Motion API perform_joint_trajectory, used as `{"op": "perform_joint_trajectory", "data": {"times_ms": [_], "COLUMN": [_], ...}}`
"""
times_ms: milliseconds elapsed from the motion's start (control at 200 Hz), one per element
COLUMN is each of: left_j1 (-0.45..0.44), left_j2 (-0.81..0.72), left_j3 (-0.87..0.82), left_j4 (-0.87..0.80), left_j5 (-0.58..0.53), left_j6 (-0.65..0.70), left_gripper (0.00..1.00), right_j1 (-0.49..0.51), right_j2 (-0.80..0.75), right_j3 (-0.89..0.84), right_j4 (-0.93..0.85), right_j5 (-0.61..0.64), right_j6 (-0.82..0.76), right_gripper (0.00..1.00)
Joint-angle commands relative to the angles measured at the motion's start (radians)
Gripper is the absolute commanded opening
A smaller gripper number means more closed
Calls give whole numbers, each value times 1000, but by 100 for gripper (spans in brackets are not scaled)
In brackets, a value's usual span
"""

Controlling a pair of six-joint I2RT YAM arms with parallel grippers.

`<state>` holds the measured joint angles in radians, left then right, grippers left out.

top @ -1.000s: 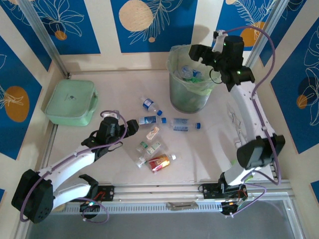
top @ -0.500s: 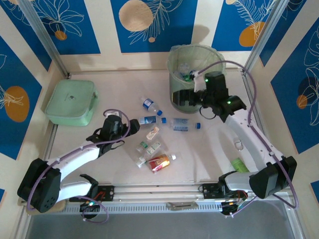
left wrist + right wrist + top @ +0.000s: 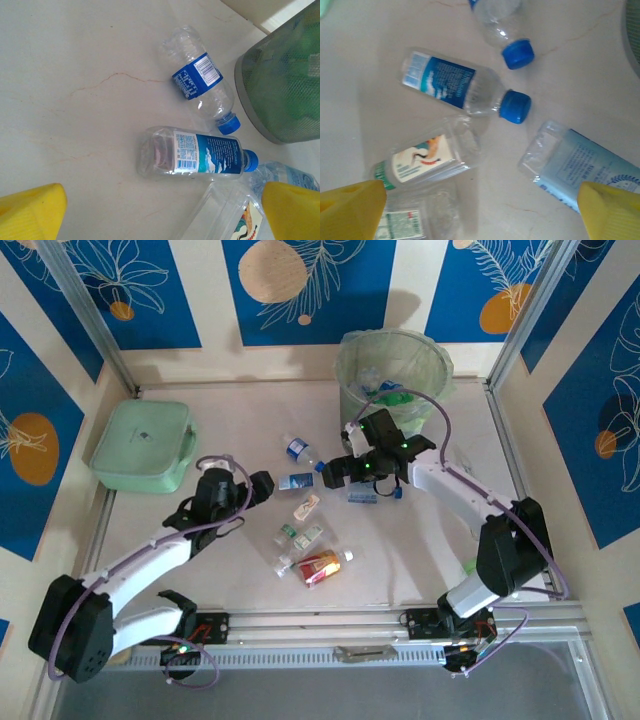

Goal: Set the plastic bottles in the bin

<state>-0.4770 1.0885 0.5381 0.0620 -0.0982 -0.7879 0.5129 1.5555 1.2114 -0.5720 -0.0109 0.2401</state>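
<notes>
Several plastic bottles lie mid-table: a blue-label one (image 3: 298,480), a clear one (image 3: 297,449), a pale-label one (image 3: 372,490), a red-orange one (image 3: 322,565). The bin (image 3: 392,365) stands at the back with bottles inside. My left gripper (image 3: 260,484) is open just left of the blue-label bottle (image 3: 200,155); its yellow fingertips (image 3: 30,212) hold nothing. My right gripper (image 3: 336,471) hangs open low over the pile, between a flat bird-label bottle (image 3: 427,155) and the pale-label bottle (image 3: 585,170). The bin's wall (image 3: 280,85) shows in the left wrist view.
A flat mint-green case (image 3: 142,445) sits at the far left. Something small and green (image 3: 470,565) lies by the right arm's lower link. Frame posts and patterned walls close the table in, with a rail (image 3: 330,622) along the near edge.
My right arm has swung from above the bin down and left to the bottles on the table. The left gripper has crept slightly toward the back of the table.
</notes>
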Motion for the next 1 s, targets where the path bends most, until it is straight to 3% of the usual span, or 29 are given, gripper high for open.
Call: {"op": "perform_joint_trajectory", "data": {"times_ms": [0, 550, 995], "left_j1": [12, 17, 18], "left_j2": [-32, -57, -49], "left_j3": [-23, -44, -46], "left_j4": [-20, -25, -15], "left_j5": [-6, 9, 9], "left_j6": [-19, -12, -8], "left_gripper": [99, 99, 99], "right_j1": [-18, -76, -40], "right_j2": [45, 176, 120], "right_j3": [33, 18, -88], "right_j4": [-5, 44, 29], "right_j5": [61, 153, 191], "right_j6": [-39, -77, -64], "right_gripper": [100, 99, 99]}}
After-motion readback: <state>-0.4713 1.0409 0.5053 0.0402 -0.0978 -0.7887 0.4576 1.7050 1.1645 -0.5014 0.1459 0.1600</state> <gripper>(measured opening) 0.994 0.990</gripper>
